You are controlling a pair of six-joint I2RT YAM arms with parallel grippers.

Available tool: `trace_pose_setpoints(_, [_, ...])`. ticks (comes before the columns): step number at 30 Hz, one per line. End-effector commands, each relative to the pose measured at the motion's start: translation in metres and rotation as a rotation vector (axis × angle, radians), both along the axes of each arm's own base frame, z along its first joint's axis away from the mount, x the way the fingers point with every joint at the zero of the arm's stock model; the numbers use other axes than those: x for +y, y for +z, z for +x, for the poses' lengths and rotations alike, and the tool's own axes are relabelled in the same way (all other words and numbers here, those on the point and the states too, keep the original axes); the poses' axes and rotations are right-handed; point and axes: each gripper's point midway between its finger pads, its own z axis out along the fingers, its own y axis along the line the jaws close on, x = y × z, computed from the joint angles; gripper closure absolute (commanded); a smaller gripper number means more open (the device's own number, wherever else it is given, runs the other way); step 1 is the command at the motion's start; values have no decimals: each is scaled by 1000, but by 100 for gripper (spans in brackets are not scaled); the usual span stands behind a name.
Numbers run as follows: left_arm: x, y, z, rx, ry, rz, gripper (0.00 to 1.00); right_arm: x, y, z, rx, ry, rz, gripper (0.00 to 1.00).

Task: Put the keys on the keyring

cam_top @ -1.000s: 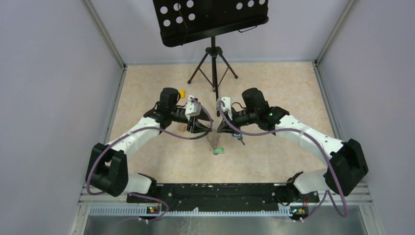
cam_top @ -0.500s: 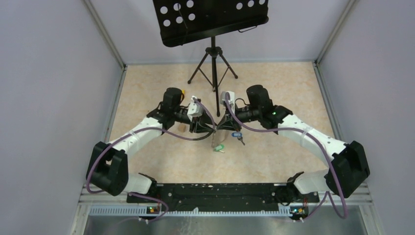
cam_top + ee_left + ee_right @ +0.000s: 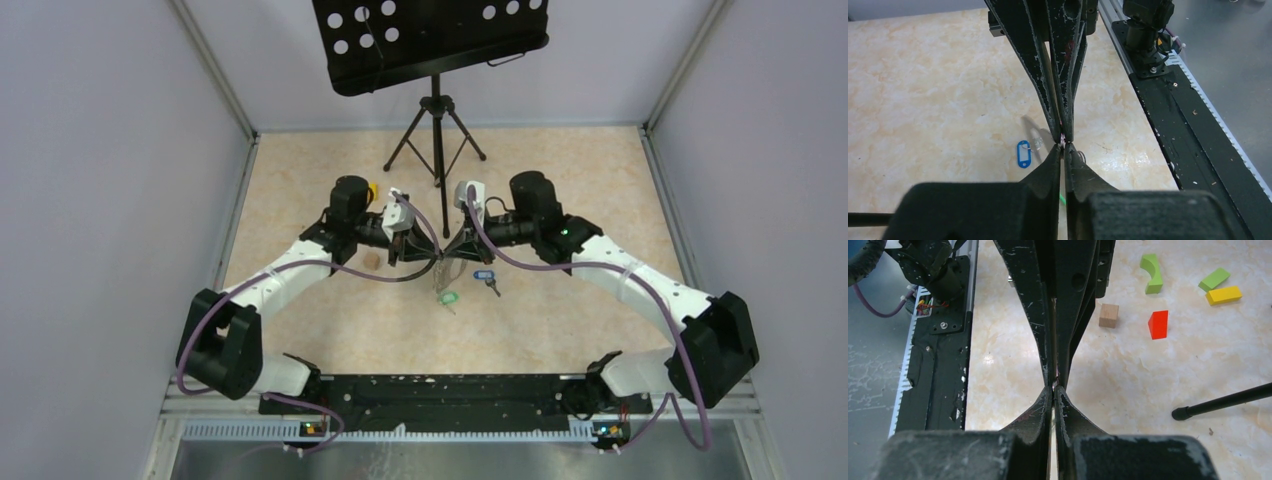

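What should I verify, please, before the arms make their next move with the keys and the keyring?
1. Left pincer shut: ok.
2. Right pincer shut, meeting the left one tip to tip: ok.
3. Grip on the keyring: cannot tell; only a small metal glint shows between the tips.
4. Blue-tagged key on the keyring: not ok; it lies on the table, apart from both pincers.
5. Green-tagged key on the keyring: cannot tell; it shows close to the tips, toward the bases.
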Motion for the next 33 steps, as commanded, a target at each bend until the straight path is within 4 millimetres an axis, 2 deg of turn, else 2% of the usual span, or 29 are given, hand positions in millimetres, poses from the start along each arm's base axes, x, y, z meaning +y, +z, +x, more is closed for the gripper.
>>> trace_pose_setpoints(1, [-3, 7, 3, -41, -2, -26, 97, -1, 20, -1, -51, 5, 57, 100])
trace_pose_setpoints(2, [-3, 8, 4, -40, 0, -24, 100, -2, 19, 0, -53, 2, 55, 100])
trace_pose_setpoints(17, [0, 6, 17, 35, 102, 95, 100, -6, -4, 11, -66, -41, -12, 100])
trace_pose_setpoints(24, [-1, 7, 16, 14, 120, 110, 100, -8, -10, 16, -73, -59, -33, 82])
trace_pose_setpoints(29, [-4, 4, 14, 1, 121, 120, 100, -6, -13, 15, -61, -49, -32, 73])
trace_pose_setpoints(33, [-6, 4, 11, -4, 112, 121, 100, -4, -15, 15, -48, -42, -29, 72])
